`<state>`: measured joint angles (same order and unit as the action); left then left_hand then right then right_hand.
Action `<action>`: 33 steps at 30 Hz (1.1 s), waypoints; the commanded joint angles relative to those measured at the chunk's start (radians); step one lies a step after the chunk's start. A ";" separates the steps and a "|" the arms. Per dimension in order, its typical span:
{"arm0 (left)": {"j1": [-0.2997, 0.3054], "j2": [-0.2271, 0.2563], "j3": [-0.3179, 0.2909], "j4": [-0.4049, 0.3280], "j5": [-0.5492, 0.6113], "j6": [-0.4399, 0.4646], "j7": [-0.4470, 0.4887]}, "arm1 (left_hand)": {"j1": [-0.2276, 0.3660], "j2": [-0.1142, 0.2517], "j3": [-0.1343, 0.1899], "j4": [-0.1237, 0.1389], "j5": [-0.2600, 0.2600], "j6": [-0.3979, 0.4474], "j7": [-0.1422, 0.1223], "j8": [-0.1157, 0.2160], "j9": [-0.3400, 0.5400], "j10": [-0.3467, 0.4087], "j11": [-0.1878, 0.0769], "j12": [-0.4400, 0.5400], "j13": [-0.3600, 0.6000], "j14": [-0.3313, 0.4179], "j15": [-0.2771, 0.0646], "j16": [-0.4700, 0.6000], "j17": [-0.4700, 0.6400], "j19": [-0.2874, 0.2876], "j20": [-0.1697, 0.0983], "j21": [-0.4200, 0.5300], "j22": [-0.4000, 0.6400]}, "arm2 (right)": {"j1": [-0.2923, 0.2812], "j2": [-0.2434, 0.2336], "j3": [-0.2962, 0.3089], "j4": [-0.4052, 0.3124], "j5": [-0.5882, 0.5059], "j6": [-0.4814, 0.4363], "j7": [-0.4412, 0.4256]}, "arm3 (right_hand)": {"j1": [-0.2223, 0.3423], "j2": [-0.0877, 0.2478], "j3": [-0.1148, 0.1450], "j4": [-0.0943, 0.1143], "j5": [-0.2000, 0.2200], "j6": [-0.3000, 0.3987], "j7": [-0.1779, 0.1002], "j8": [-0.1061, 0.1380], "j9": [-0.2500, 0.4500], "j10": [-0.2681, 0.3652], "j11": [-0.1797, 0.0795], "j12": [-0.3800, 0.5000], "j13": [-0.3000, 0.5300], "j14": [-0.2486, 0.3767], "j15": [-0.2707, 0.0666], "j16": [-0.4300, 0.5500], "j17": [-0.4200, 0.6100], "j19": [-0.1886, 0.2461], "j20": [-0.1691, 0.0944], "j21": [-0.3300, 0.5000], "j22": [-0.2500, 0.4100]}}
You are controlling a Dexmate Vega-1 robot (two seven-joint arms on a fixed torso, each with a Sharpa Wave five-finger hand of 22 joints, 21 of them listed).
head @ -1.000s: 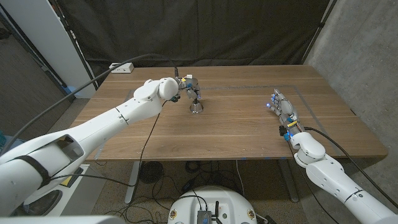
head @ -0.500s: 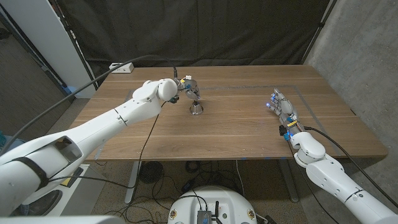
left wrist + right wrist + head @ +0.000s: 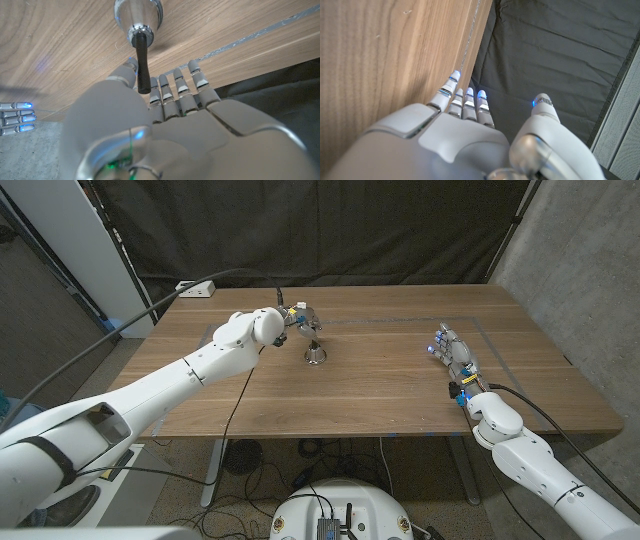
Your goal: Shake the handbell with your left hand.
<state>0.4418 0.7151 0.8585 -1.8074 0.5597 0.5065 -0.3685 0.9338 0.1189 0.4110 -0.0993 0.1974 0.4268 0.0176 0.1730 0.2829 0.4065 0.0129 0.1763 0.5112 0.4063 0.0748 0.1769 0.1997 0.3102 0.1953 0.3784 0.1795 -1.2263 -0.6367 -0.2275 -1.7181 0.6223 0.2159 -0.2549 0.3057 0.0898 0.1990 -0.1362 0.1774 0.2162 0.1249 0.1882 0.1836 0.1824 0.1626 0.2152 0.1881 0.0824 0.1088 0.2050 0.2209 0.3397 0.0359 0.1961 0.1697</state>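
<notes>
Handbell (image 3: 138, 20) stands on the table (image 3: 380, 390), its black handle (image 3: 142, 65) between our left hand's (image 3: 165, 110) thumb and fingers; not pinched. We should grip it before lifting and shaking.

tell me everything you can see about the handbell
The handbell is small, with a shiny silver metal cup and a slim black handle. It stands upright, mouth down, on the wooden table, left of centre toward the far side. The left robot hand is at the handle's top; a firm grip cannot be confirmed.
</notes>
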 commanded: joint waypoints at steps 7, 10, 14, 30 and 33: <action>0.065 0.017 -0.068 -0.023 -0.067 -0.048 0.110 | -0.046 0.003 -0.013 0.008 0.006 -0.011 0.000 0.018 -0.009 -0.013 0.004 0.020 -0.009 -0.010 0.002 0.014 -0.001 -0.002 0.000 -0.009 0.006 | -0.001 0.002 0.001 -0.005 -0.009 0.001 -0.012 | 0.007 0.002 -0.002 0.002 0.000 0.007 0.000 0.001 0.003 0.008 -0.004 0.003 0.003 0.008 0.004 0.008 0.002 0.004 0.001 0.000 0.002; 0.096 0.024 -0.100 -0.038 -0.093 -0.063 0.160 | -0.048 0.003 -0.013 0.007 0.006 -0.005 0.003 0.021 -0.010 -0.006 0.004 0.024 -0.011 -0.002 0.001 0.017 -0.002 0.003 -0.002 -0.008 0.006 | -0.001 0.003 0.001 -0.007 -0.013 0.004 -0.015 | 0.007 0.002 -0.002 0.002 0.000 0.007 0.000 0.001 0.003 0.008 -0.004 0.002 0.003 0.008 0.004 0.008 0.002 0.004 0.000 0.000 0.002; 0.141 0.033 -0.154 -0.049 -0.150 -0.106 0.232 | -0.088 0.013 -0.025 0.030 0.003 0.018 -0.001 0.031 -0.015 0.014 -0.002 0.035 -0.018 0.009 -0.001 0.024 0.000 0.011 0.002 -0.008 0.008 | 0.000 0.005 -0.001 -0.007 -0.015 0.005 -0.014 | 0.007 0.002 -0.002 0.002 0.000 0.006 -0.003 0.000 0.003 0.007 -0.004 0.002 0.003 0.008 0.003 0.008 0.002 0.004 0.000 -0.001 0.002; 0.310 0.063 -0.313 -0.100 -0.296 -0.239 0.485 | -0.208 0.016 -0.066 0.087 -0.007 0.034 0.012 0.030 -0.031 0.022 0.015 0.038 -0.038 0.021 0.011 0.028 0.002 0.019 0.015 -0.014 0.013 | 0.018 0.027 -0.024 0.018 -0.052 0.058 0.000 | 0.007 0.000 -0.003 0.001 0.000 0.029 -0.008 0.007 0.004 0.013 -0.007 0.003 0.003 0.013 -0.002 0.009 0.001 0.008 0.001 0.000 0.002; 0.352 0.066 -0.356 -0.106 -0.350 -0.276 0.522 | -0.234 0.011 -0.077 0.098 -0.011 0.029 0.026 0.028 -0.036 0.025 0.015 0.039 -0.042 0.028 0.004 0.031 0.002 0.037 0.007 -0.009 0.015 | 0.023 0.035 -0.030 0.025 -0.067 0.077 -0.001 | 0.007 -0.003 -0.004 0.000 0.000 0.025 -0.008 0.005 0.004 0.016 -0.009 0.004 0.003 0.015 -0.003 0.009 0.001 0.011 -0.001 0.000 0.002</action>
<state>0.6809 0.7617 0.6116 -1.8795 0.3264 0.3159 0.0164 0.7153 0.1287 0.3375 -0.0088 0.1884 0.4588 0.0342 0.2050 0.2476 0.4283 0.0239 0.2150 0.4685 0.4253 0.0785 0.2078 0.1980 0.3312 0.2067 0.3646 0.1888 -1.2173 -0.6203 -0.2409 -1.7131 0.5880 0.2481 -0.2647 0.3057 0.0898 0.1990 -0.1362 0.1774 0.2396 0.1196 0.1927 0.1836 0.1877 0.1571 0.2152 0.1881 0.0873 0.1037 0.2050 0.2208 0.3395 0.0358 0.1961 0.1697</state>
